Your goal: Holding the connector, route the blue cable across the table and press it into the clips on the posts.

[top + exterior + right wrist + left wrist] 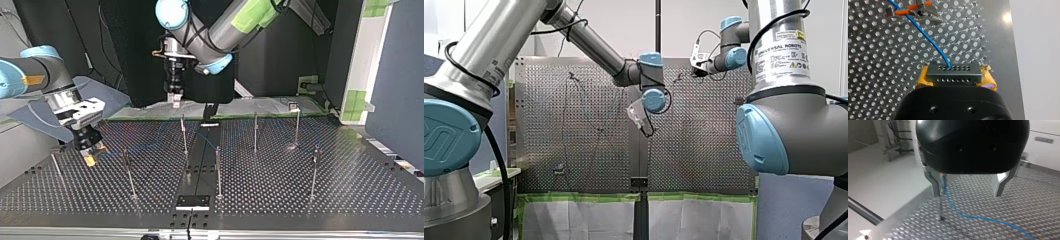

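Right gripper (90, 154) is low over the table (280, 180), at 9 o'clock in the top view. In the right wrist view its yellow pads (922, 79) are clamped on the connector (954, 74), a small dark block with rows of holes, held by its two short ends. The blue cable (923, 32) leaves the block's face and arcs ahead of the gripper to a clip (923, 10) with orange parts. It crosses the clip; seated or not, cannot tell.

Left gripper (968, 188) is near 12 o'clock in the top view, raised by the table's edge there. In the left wrist view its fingers (935, 185) are spread wide and grip nothing. The cable hangs just beside one finger, drops to the table and trails away under the gripper. A thin post (941, 207) stands by that same finger, with an orange speck at its head.

The posts (218, 172) are upright, spread from 9 to 3 o'clock in the top view. The cable shows only faintly among them.

Handling, as a judgement:
- **Cable:** thin, light and limp, with some spring. It will sag between posts and may pop out of a clip if left slack.
- **Connector:** rigid, and the only firm hold. Grip its flat ends as now and do not pull hard, since the joint where the wire enters looks like the weak spot.
- **Pressing in:** pinch the cable close beside the clip, not mid-span.
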Motion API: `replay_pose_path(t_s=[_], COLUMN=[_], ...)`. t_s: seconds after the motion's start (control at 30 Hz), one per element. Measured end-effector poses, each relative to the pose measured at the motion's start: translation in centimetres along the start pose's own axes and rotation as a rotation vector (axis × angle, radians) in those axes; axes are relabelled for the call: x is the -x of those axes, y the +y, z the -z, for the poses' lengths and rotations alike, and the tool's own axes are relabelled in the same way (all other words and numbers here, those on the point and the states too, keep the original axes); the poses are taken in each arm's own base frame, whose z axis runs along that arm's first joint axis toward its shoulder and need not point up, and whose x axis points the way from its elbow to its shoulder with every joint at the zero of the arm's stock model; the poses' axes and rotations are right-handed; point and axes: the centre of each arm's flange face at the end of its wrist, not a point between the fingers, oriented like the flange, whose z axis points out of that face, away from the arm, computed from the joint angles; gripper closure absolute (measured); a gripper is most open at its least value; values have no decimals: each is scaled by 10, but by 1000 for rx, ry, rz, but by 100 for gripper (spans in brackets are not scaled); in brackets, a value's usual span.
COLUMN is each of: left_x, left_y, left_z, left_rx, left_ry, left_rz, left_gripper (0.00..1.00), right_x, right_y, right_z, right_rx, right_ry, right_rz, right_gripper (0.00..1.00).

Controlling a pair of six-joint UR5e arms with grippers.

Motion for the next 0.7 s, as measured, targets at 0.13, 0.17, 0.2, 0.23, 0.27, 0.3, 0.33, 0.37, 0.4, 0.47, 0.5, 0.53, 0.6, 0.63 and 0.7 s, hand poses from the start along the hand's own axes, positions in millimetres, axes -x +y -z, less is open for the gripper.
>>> replay_pose_path(t_s=[0.13, 0.17, 0.2, 0.23, 0.27, 0.3, 0.33, 0.37, 0.4, 0.47, 0.5, 0.53, 0.6, 0.63, 0.7], left_x=[-34, -44, -52, -59, -68, -74, -78, -83, -86, -90, -92, -93, -96, -98, -100], left_y=[21, 28, 34, 39, 46, 50, 54, 58, 61, 68, 70, 73, 79, 82, 89], left_z=[12, 16, 19, 22, 26, 29, 32, 36, 38, 44, 47, 49, 56, 59, 65], left_rx=[9, 12, 14, 15, 16, 16, 15, 15, 14, 13, 12, 11, 9, 9, 8], left_ry=[33, 44, 52, 60, 71, 78, 83, 88, 91, 94, 95, 96, 97, 97, 98], left_rz=[-23, -32, -39, -45, -54, -58, -63, -69, -72, -80, -82, -85, -89, -90, -93], left_gripper=[0, 0, 0, 0, 0, 0, 0, 0, 0, 0, 0, 0, 0, 0, 0], right_x=[0, 0, 0, 0, 0, 0, -1, -1, -1, -2, -2, -2, -1, -1, -1], right_y=[1, 2, 2, 3, 4, 4, 5, 6, 7, 9, 10, 11, 11, 12, 12], right_z=[0, 0, 0, 0, 0, 0, 1, 1, 1, 1, 1, 1, 1, 2, 2], right_rx=[4, 6, 7, 9, 12, 15, 22, 27, 33, 47, 52, 57, 62, 64, 66], right_ry=[0, 1, 1, 1, 2, 3, 4, 5, 7, 10, 11, 12, 12, 12, 12], right_rz=[0, 0, 0, 0, 0, 0, -1, 0, 0, 0, 0, 0, -1, -1, -2], right_gripper=[100, 100, 100, 100, 100, 100, 100, 100, 100, 100, 100, 100, 100, 100, 100])
